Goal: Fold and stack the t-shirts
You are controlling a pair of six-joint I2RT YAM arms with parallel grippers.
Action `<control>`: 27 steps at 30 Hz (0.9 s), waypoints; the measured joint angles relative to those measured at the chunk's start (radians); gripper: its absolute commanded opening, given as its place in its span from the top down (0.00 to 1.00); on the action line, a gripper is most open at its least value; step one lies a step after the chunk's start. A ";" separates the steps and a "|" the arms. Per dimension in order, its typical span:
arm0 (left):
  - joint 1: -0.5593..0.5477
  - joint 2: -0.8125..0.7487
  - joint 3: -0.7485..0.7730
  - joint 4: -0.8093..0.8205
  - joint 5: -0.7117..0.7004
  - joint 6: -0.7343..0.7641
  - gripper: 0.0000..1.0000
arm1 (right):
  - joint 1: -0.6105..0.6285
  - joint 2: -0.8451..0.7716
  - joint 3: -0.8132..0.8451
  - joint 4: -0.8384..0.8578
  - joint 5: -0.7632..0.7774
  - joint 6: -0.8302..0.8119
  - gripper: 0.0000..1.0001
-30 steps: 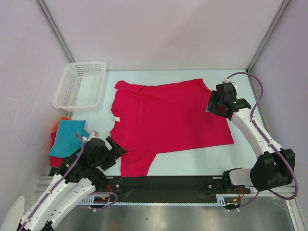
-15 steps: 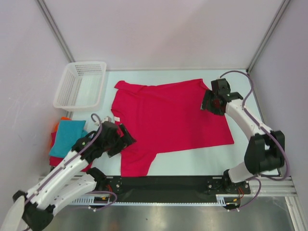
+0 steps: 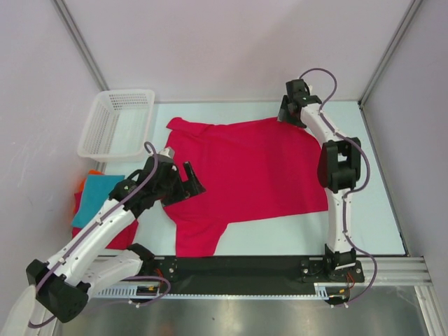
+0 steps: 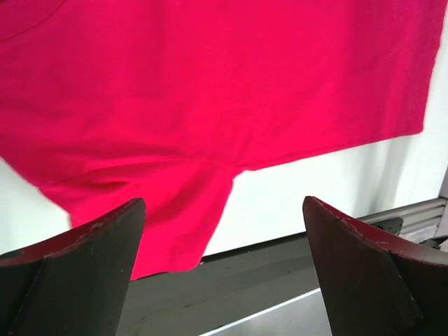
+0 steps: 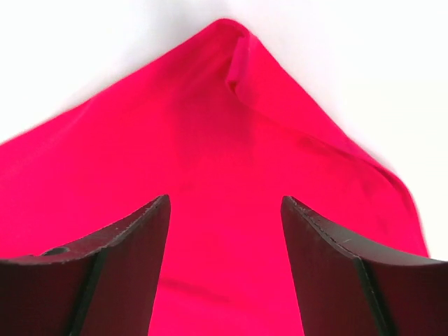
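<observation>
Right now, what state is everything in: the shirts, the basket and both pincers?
Crimson t-shirt: unfolded, spread flat on the table.
Teal t-shirt: folded, on top of the left stack.
Orange t-shirt: in that stack, mostly hidden.
Red t-shirt: in that stack, under the teal one.
White mesh basket: upright.
Left pincer: open, gripping nothing, above the crimson shirt's left side.
Right pincer: open, gripping nothing, at its far right corner.
</observation>
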 measured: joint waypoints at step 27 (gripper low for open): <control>0.093 0.154 -0.107 0.013 0.166 0.132 0.00 | -0.157 0.380 0.369 -0.032 0.116 -0.026 0.32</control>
